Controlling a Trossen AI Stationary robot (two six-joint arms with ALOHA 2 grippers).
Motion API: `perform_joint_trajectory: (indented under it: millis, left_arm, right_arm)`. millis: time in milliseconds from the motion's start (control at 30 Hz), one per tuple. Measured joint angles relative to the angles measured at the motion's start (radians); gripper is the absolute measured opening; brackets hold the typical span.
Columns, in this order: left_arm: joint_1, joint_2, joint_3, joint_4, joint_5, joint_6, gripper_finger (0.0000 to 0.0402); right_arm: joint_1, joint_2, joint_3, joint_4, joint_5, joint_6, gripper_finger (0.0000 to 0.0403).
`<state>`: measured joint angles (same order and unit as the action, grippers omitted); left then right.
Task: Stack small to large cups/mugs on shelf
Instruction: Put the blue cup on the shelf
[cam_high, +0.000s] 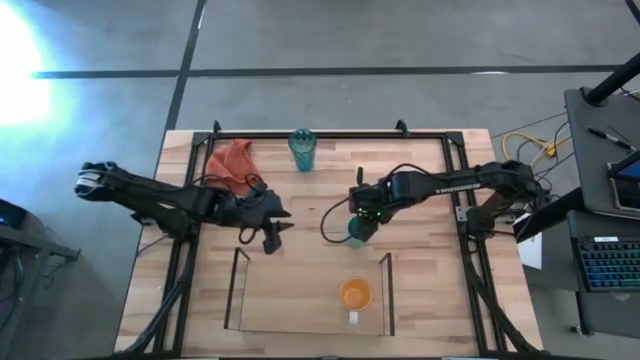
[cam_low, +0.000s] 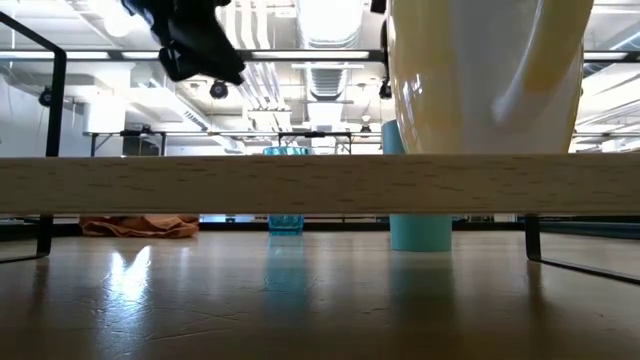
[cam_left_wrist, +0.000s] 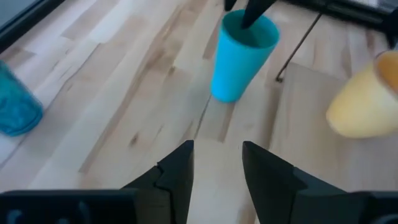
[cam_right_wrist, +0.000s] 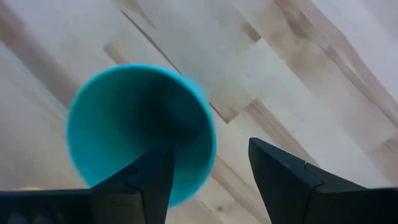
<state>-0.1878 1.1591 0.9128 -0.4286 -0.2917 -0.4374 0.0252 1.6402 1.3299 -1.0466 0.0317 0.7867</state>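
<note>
A small green-blue cup (cam_high: 354, 231) stands upright on its base on the table, just beyond the raised wooden shelf; it also shows in the left wrist view (cam_left_wrist: 239, 56). My right gripper (cam_high: 362, 222) is over it, open, with one finger inside the cup and one outside. The orange mug (cam_high: 355, 293) stands on the shelf's right part. The ribbed teal tumbler (cam_high: 302, 150) stands at the far edge. My left gripper (cam_high: 276, 230) is open and empty above the table, to the left of the cup. My right gripper comes at the cup from above, pointing down. One finger (cam_right_wrist: 152, 177) is inside the cup's mouth. The other finger (cam_right_wrist: 292, 180) is outside, with a gap between it and the rim (cam_right_wrist: 210, 140). I cannot tell whether the inner finger touches the wall.
A red-orange cloth (cam_high: 232, 160) lies at the far left, next to the black metal frame (cam_high: 190, 150) that runs around the table. On the shelf, the left and middle parts (cam_high: 290, 295) hold nothing. Cables run along both arms.
</note>
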Motion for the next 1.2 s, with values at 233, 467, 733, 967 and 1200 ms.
perform_joint_trajectory:
  millis: [233,467,733,967,1200]
  left_arm:
    - [0.038,-0.033,-0.033,-0.063,0.002,0.025,0.0123]
    - [0.008,-0.141,-0.032,-0.135,-0.002,0.017,0.0101]
    - [0.000,-0.305,-0.057,-0.259,-0.015,-0.057,0.0032]
    - [-0.010,-0.400,-0.110,-0.372,-0.030,-0.134,0.0004]
    - [-0.011,-0.447,-0.191,-0.343,-0.060,-0.161,0.0001]
  right_arm:
    - [-0.007,0.000,-0.080,0.152,-0.031,0.084,0.0148]
    - [-0.005,0.039,0.069,0.117,0.017,0.012,0.0019]
    - [0.044,0.382,0.681,-0.246,0.066,-0.251,0.0009]
    - [0.127,0.488,0.923,-0.363,-0.046,-0.257,0.0009]
    - [0.249,0.437,0.927,-0.284,0.092,-0.247,0.0009]
